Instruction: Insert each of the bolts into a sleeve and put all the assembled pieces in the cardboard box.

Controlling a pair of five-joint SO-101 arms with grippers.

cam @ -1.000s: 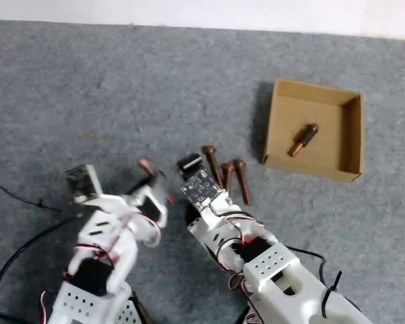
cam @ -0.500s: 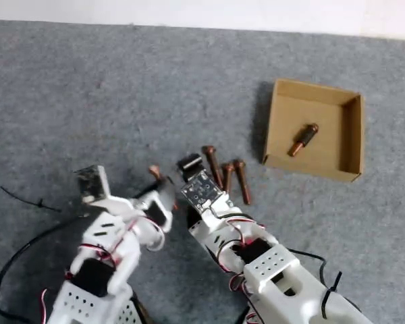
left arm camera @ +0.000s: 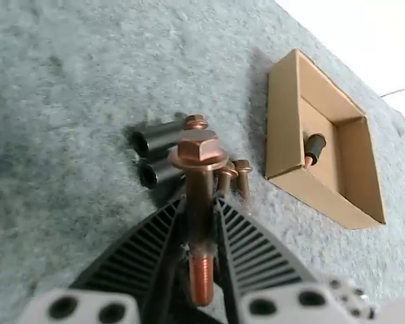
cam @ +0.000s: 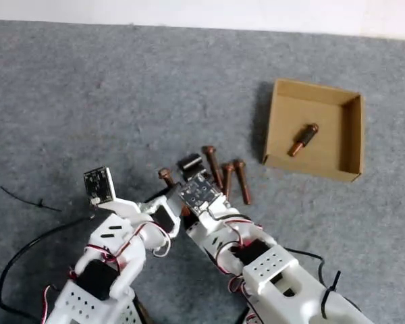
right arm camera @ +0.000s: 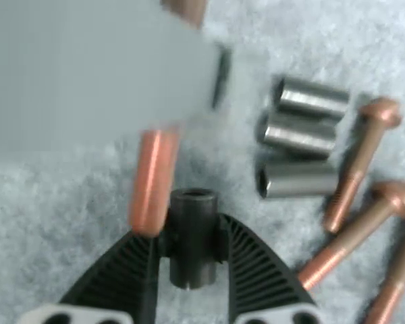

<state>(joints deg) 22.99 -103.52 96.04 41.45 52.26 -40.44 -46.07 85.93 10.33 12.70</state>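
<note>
Now the left gripper [left arm camera: 197, 202] has swung its bolt [left arm camera: 198, 177] over to just beside the right gripper [right arm camera: 192, 234], so insertion looks next. Left is clenched on the bolt's shank, and right is clamped on a dark sleeve [right arm camera: 191, 253] with its mouth facing out. One assembled piece [cam: 302, 139] lies in the cardboard box [cam: 281, 121], and spare bolts [cam: 228, 177] wait nearby.
</note>
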